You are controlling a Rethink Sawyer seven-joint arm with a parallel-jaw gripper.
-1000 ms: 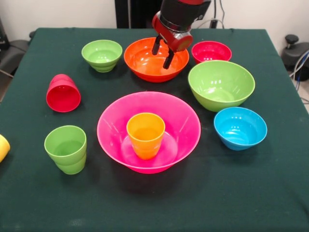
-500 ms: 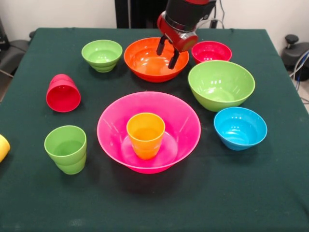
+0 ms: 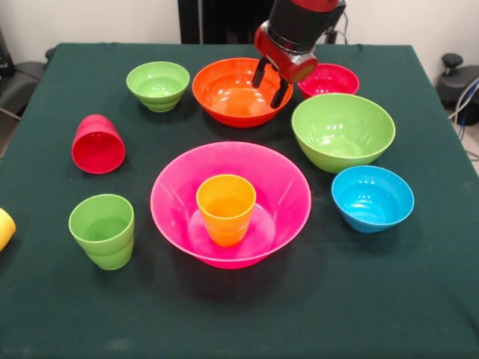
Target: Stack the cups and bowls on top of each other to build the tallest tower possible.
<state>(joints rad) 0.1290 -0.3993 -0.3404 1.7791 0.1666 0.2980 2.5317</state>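
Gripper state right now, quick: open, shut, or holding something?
Gripper: open and empty, above the right rim of the large glossy orange plastic bowl.

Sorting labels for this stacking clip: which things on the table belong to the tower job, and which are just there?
Job:
pink bowl holding the orange cup
orange bowl
big green bowl
small green bowl
red bowl
blue bowl
red cup, on its side
green cup
yellow cup, at the edge
gripper, open

Just there:
green tablecloth
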